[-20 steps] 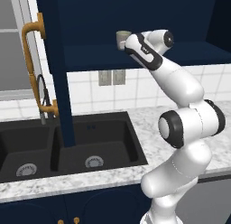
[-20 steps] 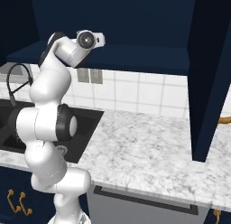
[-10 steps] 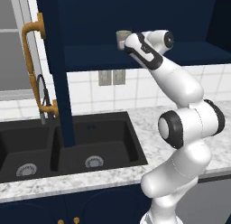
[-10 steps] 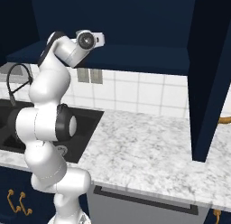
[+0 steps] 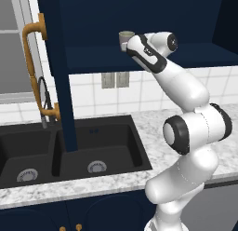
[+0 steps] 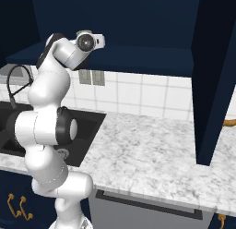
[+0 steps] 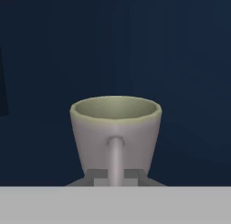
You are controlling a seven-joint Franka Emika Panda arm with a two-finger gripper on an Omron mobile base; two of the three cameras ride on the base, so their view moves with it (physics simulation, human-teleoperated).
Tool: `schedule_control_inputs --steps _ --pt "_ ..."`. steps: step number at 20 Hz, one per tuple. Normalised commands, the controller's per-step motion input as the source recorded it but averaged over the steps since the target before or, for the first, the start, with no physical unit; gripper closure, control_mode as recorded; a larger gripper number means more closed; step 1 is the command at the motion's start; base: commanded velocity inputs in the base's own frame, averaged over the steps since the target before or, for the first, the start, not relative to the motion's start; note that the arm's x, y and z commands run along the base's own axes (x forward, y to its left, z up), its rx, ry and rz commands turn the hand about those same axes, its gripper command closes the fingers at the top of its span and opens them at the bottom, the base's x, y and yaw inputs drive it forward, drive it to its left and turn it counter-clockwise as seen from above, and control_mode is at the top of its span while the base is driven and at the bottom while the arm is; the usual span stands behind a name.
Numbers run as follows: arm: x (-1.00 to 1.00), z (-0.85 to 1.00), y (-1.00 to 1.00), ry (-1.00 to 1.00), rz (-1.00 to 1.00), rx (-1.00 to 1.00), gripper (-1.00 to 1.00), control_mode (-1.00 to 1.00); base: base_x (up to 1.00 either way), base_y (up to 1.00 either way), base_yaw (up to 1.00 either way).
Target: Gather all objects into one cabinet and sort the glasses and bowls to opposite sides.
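Note:
A grey-beige mug [image 7: 115, 123] stands upright in the dark navy cabinet [image 5: 139, 55], its handle turned straight toward the hand. My gripper [image 7: 115, 175] is shut on that handle, one grey finger on each side. From the left base view the mug [image 5: 125, 39] sits toward the back of the cabinet's floor, with the gripper [image 5: 130, 44] right against it. The cabinet's tall door [image 5: 58, 71] hangs open to the left, showing its curved brass handle [image 5: 31, 62]. In the right base view my hand [image 6: 90, 40] reaches into the same cabinet [image 6: 138, 57].
A black double sink [image 5: 69, 151] with a dark faucet [image 5: 44, 99] lies below the open door. The marble counter [image 6: 147, 154] runs to the right. Another open navy door [image 6: 214, 75] hangs over the counter's right side. A wall outlet [image 5: 115, 79] sits on the tiles.
The jaws have closed from wide open onto the mug's handle. Arm and mug have stayed where they were.

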Motion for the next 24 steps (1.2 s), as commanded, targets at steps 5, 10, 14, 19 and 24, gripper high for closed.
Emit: schedule_control_inputs --steps 5,10,14,19,24 --pt "-0.21 0.0 -0.02 0.0 -0.03 0.11 1.0 -1.0 0.0 0.0 0.0" --pt "-0.64 0.0 -0.07 0.0 -0.23 0.15 1.0 -1.0 0.0 0.0 0.0" --pt "-0.65 0.06 -0.04 0.0 -0.09 0.08 1.0 -1.0 0.0 0.0 0.0" --pt "-0.69 0.29 -0.01 0.15 0.0 0.02 1.0 -1.0 0.0 0.0 0.0" --pt "-0.8 0.45 -0.01 0.23 0.0 0.03 1.0 -1.0 0.0 0.0 0.0"
